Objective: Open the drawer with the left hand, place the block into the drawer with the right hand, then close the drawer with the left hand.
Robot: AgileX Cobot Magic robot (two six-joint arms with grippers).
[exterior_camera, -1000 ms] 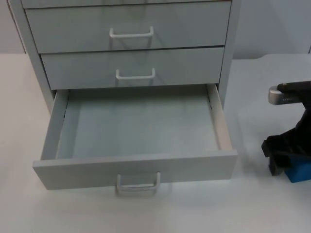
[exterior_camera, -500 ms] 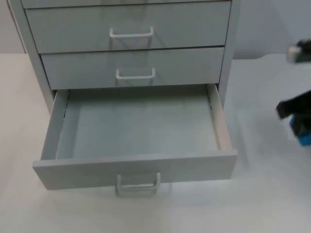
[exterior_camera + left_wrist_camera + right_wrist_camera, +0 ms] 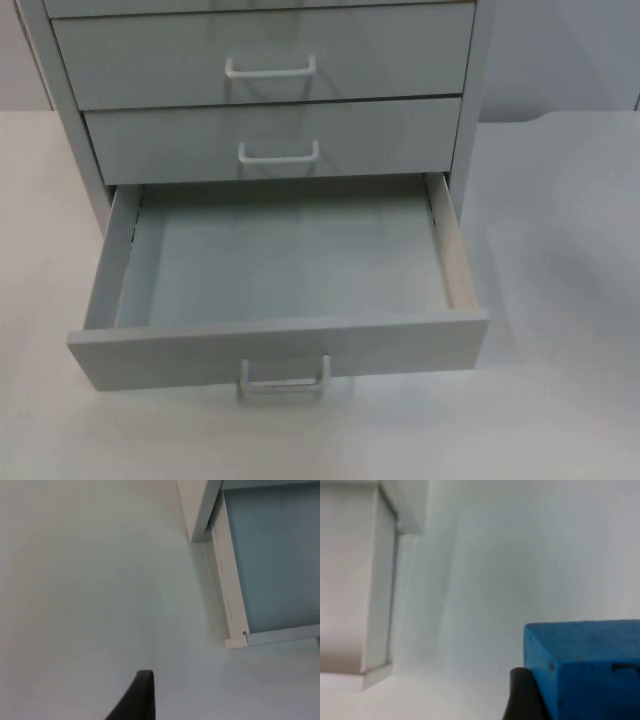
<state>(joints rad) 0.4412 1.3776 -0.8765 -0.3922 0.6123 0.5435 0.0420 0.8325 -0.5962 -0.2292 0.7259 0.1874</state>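
Drawer (image 3: 280,270): bottom one of the cabinet (image 3: 265,90), pulled well out over the table (image 3: 560,250); inside bare, pale blue-grey floor. Front panel faces the near table edge, white handle (image 3: 285,380) at its middle.
Upper drawers: two more above, both flush w/ the cabinet front, each w/ a white handle.
Block (image 3: 585,667): blue, seen in the right wrist view, held up off the table, beside the cabinet and outside the drawer. White tabletop runs behind it, cabinet corner well off to one side.
Right gripper (image 3: 555,700): clamped on the block; one black fingertip (image 3: 522,695) presses against the block's side face. Other finger hidden behind the block.
Left gripper (image 3: 135,700): hangs over bare table beside the drawer's side wall, waiting. One black fingertip (image 3: 137,697) visible, touching nothing; can't tell whether fingers are wide or narrow.
Drawer in left wrist view (image 3: 272,560): side rail and front corner visible, apart from the fingertip.
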